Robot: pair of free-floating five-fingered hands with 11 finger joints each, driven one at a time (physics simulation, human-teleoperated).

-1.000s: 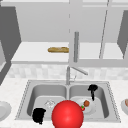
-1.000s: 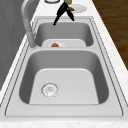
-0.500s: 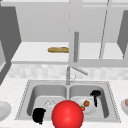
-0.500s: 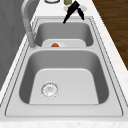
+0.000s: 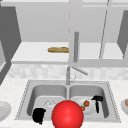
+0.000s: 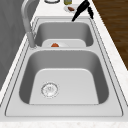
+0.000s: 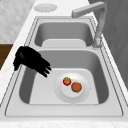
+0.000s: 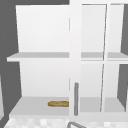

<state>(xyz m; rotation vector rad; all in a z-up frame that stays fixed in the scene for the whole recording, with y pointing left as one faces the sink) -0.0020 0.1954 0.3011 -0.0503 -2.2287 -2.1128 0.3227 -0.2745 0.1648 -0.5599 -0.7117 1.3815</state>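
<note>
The sink (image 7: pixel 15 100) looks like brushed metal, matt grey with a soft sheen; the tap (image 7: pixel 97 22) is the same metal; the plate (image 7: pixel 83 96) is smooth white, ceramic-looking; the tabletop (image 6: pixel 117 67) is pale speckled stone; the right hand (image 7: pixel 31 61) is matt black; the floor (image 6: pixel 112 15) is dark wood.

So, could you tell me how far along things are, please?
Done: the plate with a strawberry and a brown piece lies in the right basin. In hand: nothing; the right hand hovers open beside the plate, the left hand hangs by the left basin. Left: plate and food untouched.
</note>
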